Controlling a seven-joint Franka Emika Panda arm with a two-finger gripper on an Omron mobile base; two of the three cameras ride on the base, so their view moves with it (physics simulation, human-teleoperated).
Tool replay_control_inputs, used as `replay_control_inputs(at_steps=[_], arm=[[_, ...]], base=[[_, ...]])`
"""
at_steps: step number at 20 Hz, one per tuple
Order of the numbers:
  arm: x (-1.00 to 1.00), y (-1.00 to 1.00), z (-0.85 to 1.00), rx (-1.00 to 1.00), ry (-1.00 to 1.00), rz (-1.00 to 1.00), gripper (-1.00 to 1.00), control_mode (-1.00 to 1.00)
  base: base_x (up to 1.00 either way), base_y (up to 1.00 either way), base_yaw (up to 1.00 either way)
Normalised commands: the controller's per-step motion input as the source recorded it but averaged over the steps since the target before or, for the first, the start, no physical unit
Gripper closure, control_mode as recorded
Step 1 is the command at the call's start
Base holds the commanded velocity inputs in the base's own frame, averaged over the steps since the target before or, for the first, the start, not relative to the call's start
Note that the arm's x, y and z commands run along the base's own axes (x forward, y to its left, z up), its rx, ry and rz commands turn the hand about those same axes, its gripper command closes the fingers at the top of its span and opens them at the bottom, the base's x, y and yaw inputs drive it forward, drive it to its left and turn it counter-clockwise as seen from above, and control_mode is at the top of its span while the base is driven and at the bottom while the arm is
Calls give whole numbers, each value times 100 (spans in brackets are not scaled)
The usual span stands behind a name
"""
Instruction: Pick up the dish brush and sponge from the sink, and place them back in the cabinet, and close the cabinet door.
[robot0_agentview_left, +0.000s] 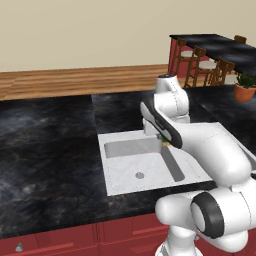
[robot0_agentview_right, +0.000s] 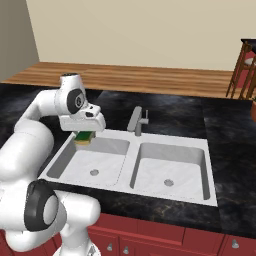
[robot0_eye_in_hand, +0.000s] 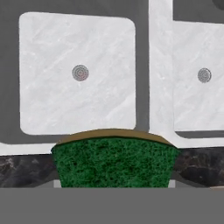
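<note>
a: what's around the sink from where you stand?

b: black marble counter on every side, a grey faucet at the back between the two basins, red drawers below. farther off, wooden stools at a dark bar and a potted plant on the counter.

a: and the sponge?

b: up off the basin, pinched in the gripper above the back rim of one basin. the jaws are clamped on it from both sides.

a: anything blocking your sight of it?

b: in the left base view the robot's own forearm covers most of the hand, so just a sliver of green shows beside the sink wall. the right base view gives it plainly, green with a yellowish underside, hanging under the white hand.

a: and the hand view?

b: looks straight down past the sponge: both basins with their round drains, the white divider between them, a strip of counter near the bottom. the fingertips show grey at the left and right edges of the green block.
</note>
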Motion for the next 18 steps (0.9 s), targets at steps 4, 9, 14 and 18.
replay_control_inputs(at_steps=[4, 9, 14, 18], arm=[[-20, 0, 37, 0, 0, 4, 100, -100], [-15, -12, 36, 3, 0, 2, 100, -100], [-22, -9, 33, 2, 0, 4, 100, -100], [-29, 0, 26, 0, 0, 4, 100, -100]], base=[[0, 0, 0], [0, 0, 0], [0, 0, 0], [0, 0, 0]])
